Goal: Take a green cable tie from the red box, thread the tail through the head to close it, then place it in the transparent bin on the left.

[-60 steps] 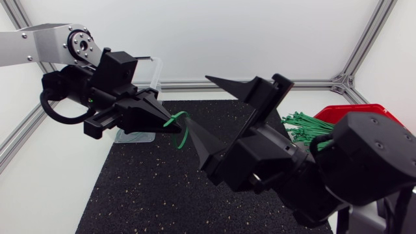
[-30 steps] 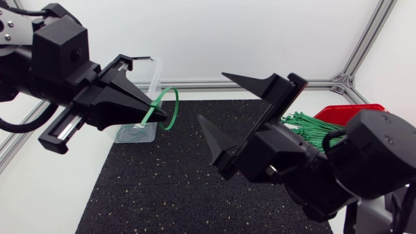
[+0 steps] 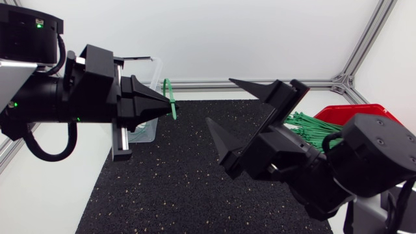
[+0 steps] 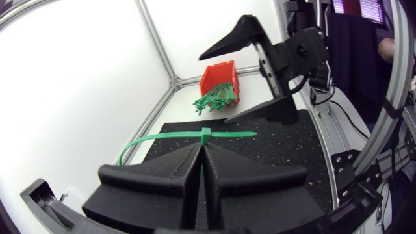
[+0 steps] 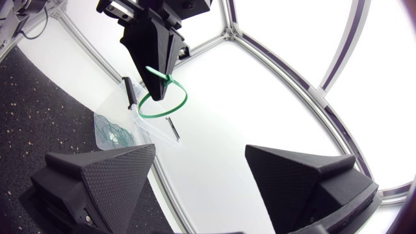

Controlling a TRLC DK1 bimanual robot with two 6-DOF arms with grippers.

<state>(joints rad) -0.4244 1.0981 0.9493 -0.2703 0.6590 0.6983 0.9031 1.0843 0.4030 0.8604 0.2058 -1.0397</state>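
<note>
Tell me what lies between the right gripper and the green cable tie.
Nothing: in the head view the stretch from the right gripper to the green cable tie is bare air over the black mat.

Overhead, my left gripper (image 3: 171,110) covers most of the transparent bin (image 3: 157,73). My right arm (image 3: 364,162) hides the red box's (image 3: 354,109) near side. The green cable tie (image 3: 169,94) shows edge-on, its head indistinct.

The left gripper (image 4: 201,147) pinches a green cable tie (image 4: 166,137) at its fingertips, and the band curves into a loop. Well ahead stands a red box (image 4: 223,70), with more green ties (image 4: 213,99) spilling out.
</note>
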